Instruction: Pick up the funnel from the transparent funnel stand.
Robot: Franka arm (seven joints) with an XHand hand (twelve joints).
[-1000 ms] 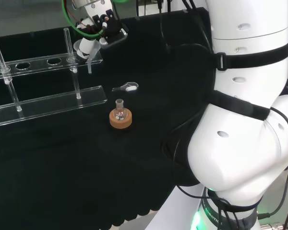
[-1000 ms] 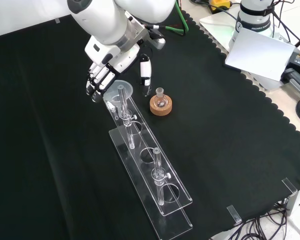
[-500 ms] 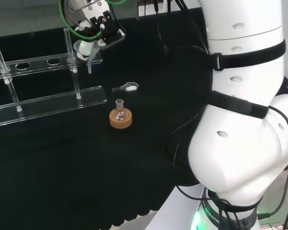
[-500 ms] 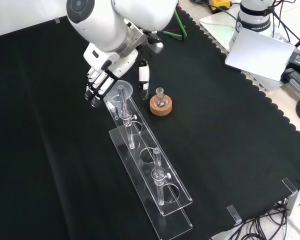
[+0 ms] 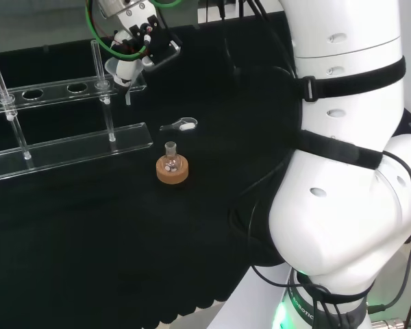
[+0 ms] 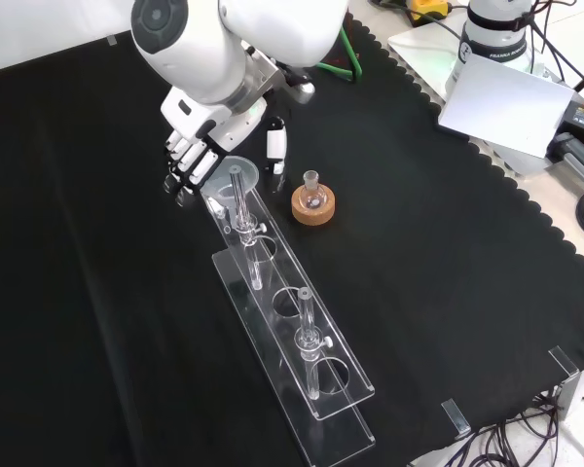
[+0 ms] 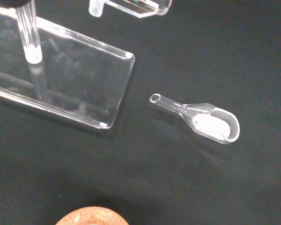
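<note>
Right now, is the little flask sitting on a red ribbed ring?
No, in the front view the small flask stands on a cork ring, tan in colour, beside the clear stand.

Clear funnel stand (image 6: 292, 331) on black cloth (image 6: 97, 321) — tan cork ring (image 6: 313, 206), white powder in scoop (image 7: 210, 124).

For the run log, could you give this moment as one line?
hand: open at funnel | funnel: at stand end | flask: on cork ring
</note>
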